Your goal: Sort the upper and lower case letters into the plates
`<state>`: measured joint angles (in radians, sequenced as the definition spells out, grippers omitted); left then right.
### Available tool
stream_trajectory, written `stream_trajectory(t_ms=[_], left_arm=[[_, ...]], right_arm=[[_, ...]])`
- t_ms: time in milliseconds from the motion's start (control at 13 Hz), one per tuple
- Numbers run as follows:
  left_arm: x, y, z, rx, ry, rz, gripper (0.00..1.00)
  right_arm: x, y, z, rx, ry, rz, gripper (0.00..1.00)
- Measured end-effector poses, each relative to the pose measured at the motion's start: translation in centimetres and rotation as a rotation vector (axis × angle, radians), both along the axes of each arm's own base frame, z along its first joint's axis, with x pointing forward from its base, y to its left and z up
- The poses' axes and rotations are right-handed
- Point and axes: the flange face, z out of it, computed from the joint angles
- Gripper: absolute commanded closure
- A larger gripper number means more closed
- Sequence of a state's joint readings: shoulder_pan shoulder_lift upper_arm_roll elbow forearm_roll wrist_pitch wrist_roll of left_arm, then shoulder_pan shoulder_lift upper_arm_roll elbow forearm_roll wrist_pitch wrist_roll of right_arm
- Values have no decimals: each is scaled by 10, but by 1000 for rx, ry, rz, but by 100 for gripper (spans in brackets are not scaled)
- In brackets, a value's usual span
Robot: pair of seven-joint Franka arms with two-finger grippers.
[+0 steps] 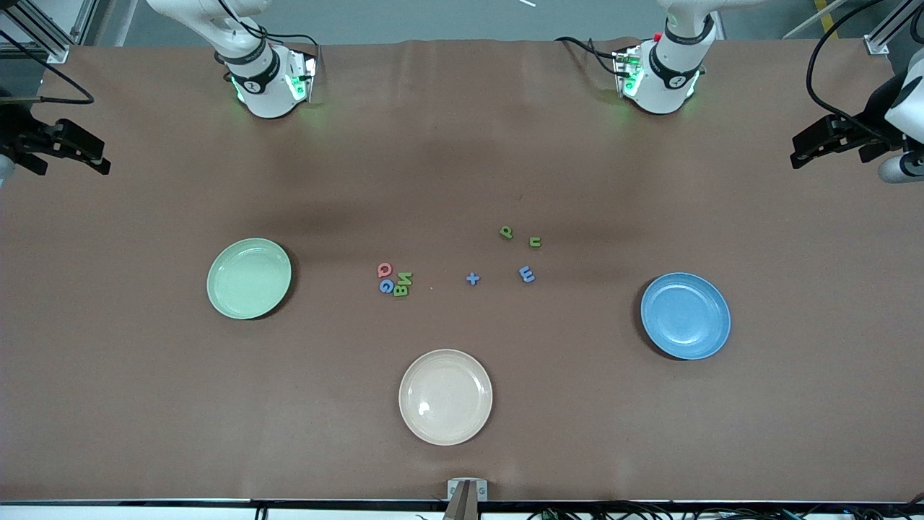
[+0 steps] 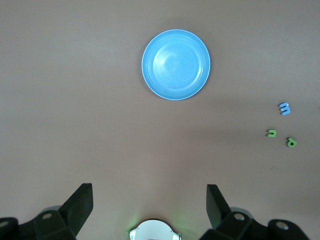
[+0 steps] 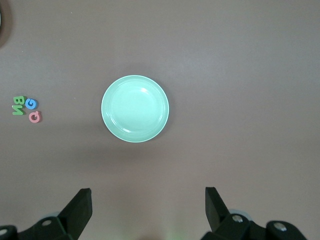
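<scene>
front view — both plates, pale green plate (image 1: 249, 278) and blue plate (image 1: 686, 315), sit empty (left gripper (image 2: 150, 202), right gripper (image 3: 148, 202) spread wide).

lab | robot bases (image 1: 267, 83) on papered table (image 1: 144, 404) | aluminium framing (image 1: 43, 29)

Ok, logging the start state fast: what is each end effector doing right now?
Left end effector: open, holding nothing, up above the table near the blue plate.
Right end effector: open, holding nothing, above the table near the pale green plate.
</scene>
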<state>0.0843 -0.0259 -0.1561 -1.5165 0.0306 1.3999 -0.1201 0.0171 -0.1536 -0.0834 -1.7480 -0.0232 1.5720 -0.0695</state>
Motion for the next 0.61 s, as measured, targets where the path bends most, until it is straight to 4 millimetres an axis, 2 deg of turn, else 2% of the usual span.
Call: stream_trajectory(t_ms=[384,537,614], left_arm=[[2,-8,0,-1,-6,-16,0],[12,-12,-11,-6,6,-23,0],[18,-20,-21,-12,9,-39,0]], right_arm=[[0,0,0,0,0,2,0],[0,0,0,0,0,2,0],[0,0,0,0,0,2,0]])
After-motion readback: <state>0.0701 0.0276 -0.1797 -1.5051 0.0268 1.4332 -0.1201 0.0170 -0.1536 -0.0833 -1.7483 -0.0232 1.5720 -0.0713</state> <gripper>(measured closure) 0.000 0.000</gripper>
